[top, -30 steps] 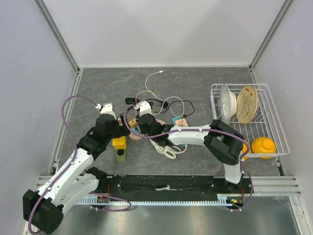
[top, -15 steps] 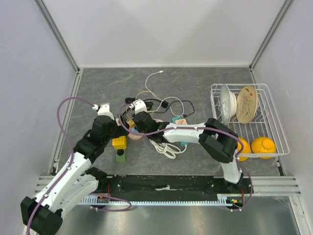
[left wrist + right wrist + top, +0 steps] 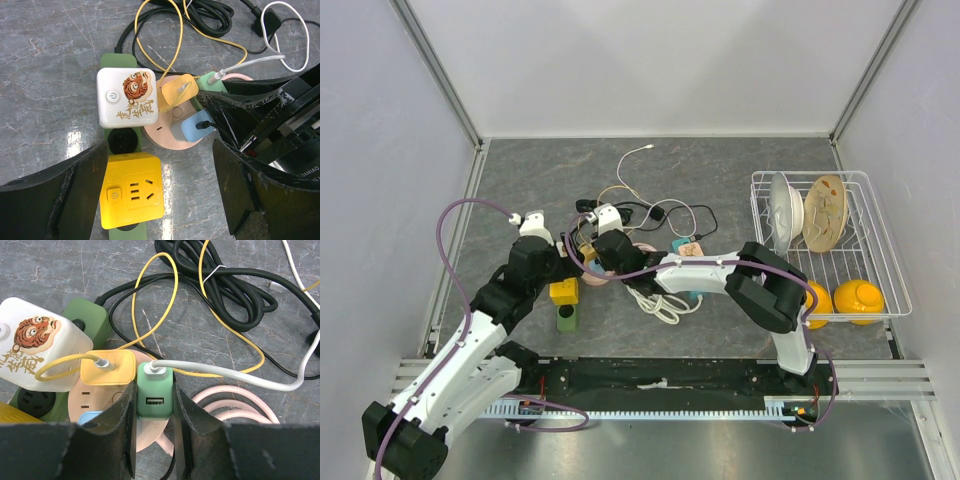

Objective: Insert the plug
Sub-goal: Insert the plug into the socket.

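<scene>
My right gripper is shut on a green USB plug with a white cable, holding it by its sides over the round pink socket hub. A yellow plug sits in the hub beside it, and a blue plug is in the hub's near side. My left gripper hangs open above the yellow socket cube on the green power strip, holding nothing. In the top view both grippers crowd the hub, and the green plug is hidden there.
A white cube with a tiger print sits on the green strip. Black cable coils, a yellow cord and a pink cord lie behind the hub. A wire dish rack with plates and yellow bowls stands at the right.
The right arm has barely moved, keeping its gripper over the pink hub. The left arm has shifted slightly. Both grippers keep the same opening.
</scene>
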Robot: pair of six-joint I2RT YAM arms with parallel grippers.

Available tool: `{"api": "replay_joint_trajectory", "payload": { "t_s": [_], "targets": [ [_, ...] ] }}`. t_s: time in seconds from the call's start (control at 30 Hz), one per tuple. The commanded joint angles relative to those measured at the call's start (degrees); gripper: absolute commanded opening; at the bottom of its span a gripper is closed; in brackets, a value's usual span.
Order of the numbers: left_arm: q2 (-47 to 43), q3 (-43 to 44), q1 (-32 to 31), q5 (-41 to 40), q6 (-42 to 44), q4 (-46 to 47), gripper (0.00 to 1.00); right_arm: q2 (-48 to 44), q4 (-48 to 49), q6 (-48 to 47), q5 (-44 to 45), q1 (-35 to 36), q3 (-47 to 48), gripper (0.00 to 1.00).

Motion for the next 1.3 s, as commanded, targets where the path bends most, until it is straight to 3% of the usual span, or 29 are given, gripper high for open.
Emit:
{"api": "replay_joint_trajectory", "payload": {
  "t_s": [0.0,0.27,0.63,0.87,1.1,1.27],
  "targets": [
    [-0.4,-0.1,0.2,-2.0,-1.3,-0.1,0.9,11.7,-27.9,-1.4,-9.8,2.2,-7.0,0.0],
    [-1.1,-0.5,0.2,-2.3,-1.6,-0.2,0.9,10.9,-26.4,1.8,-12.6,2.7,-14.2,0.0],
    [-0.8,-0.3,0.2,-3.0,-1.2,0.0,0.9,16.9,-30.9,-1.8,-10.0,3.2,-5.6,0.0],
    [-1.2,-1.3,0.2,-2.4,-2.0,0.0,0.9,15.3,-28.1,2.4,-17.1,4.9,-16.0,0.0],
    [-2.1,-1.1,0.2,-2.1,-1.6,-0.1,0.9,17.1,-28.3,2.7,-17.2,5.7,-12.2,0.0],
    [-3.2,-1.3,0.2,0.1,-1.8,-0.9,0.9,10.4,-27.9,3.6,-16.5,4.0,-12.3,0.0]
  ]
}}
